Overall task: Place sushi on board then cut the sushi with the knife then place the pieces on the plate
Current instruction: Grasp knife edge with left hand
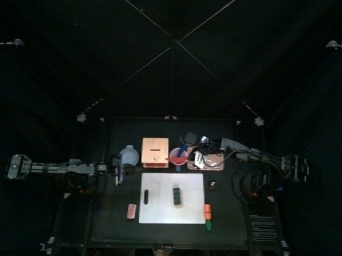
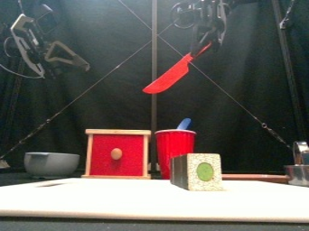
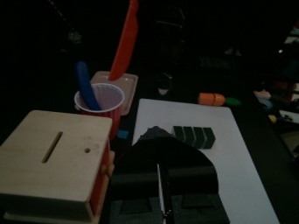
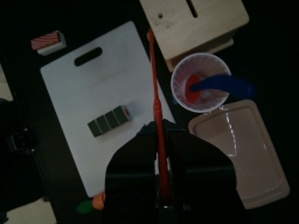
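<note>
A dark green sushi roll (image 2: 200, 171) (image 1: 175, 196) lies on the white cutting board (image 2: 121, 200) (image 1: 158, 205). My right gripper (image 2: 201, 20) (image 4: 163, 171) is high above the table, shut on the handle of the red knife (image 2: 169, 77) (image 4: 156, 96), whose blade hangs slanting over the red cup (image 2: 175, 153) (image 4: 193, 74). The blue knife (image 2: 183, 124) (image 4: 230, 85) stands in that cup. The pink plate (image 4: 247, 153) lies beside the cup. My left gripper (image 2: 46, 50) (image 3: 160, 175) hovers at the left, shut with nothing in it.
The wooden box (image 2: 118, 153) (image 3: 59, 157) with its red drawer front stands left of the cup. A blue-grey bowl (image 2: 51, 163) sits further left. A metal cutter (image 2: 298, 170) shows at the right edge. Small toy foods (image 1: 132, 210) (image 1: 209, 212) flank the board.
</note>
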`<action>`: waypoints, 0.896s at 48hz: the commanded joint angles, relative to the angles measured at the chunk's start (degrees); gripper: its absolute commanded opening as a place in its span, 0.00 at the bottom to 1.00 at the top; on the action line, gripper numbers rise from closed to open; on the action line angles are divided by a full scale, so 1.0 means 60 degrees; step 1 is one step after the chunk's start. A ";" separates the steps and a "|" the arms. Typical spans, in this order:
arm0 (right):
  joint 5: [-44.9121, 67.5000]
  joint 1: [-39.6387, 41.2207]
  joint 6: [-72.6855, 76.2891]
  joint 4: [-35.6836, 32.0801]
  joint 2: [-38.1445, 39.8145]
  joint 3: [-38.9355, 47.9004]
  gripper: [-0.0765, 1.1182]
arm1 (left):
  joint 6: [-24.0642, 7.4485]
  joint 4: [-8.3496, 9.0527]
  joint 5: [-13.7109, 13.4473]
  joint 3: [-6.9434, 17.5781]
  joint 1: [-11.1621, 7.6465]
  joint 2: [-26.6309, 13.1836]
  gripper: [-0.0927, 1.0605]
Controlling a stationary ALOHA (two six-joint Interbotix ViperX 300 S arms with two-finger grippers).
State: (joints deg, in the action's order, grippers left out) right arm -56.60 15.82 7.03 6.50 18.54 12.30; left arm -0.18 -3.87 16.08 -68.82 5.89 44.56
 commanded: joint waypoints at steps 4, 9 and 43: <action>0.2153 -0.0527 -0.0029 -0.0176 0.1274 0.1685 0.31 | 0.0000 -0.0015 0.0381 0.0337 0.0088 -0.0015 0.18; 0.3252 -0.0645 -0.0044 -0.0190 0.1655 0.2842 0.31 | 0.0015 -0.0015 0.0381 0.0410 0.0044 -0.0029 0.29; 0.8687 -0.2402 -0.0059 -0.1567 0.2197 0.6475 0.31 | 0.0044 -0.0527 -0.0469 0.2388 -0.1377 -0.2769 0.92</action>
State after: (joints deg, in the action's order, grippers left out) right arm -6.59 1.85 6.59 -2.81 31.03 51.24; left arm 0.18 -5.89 14.59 -57.92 -1.93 30.41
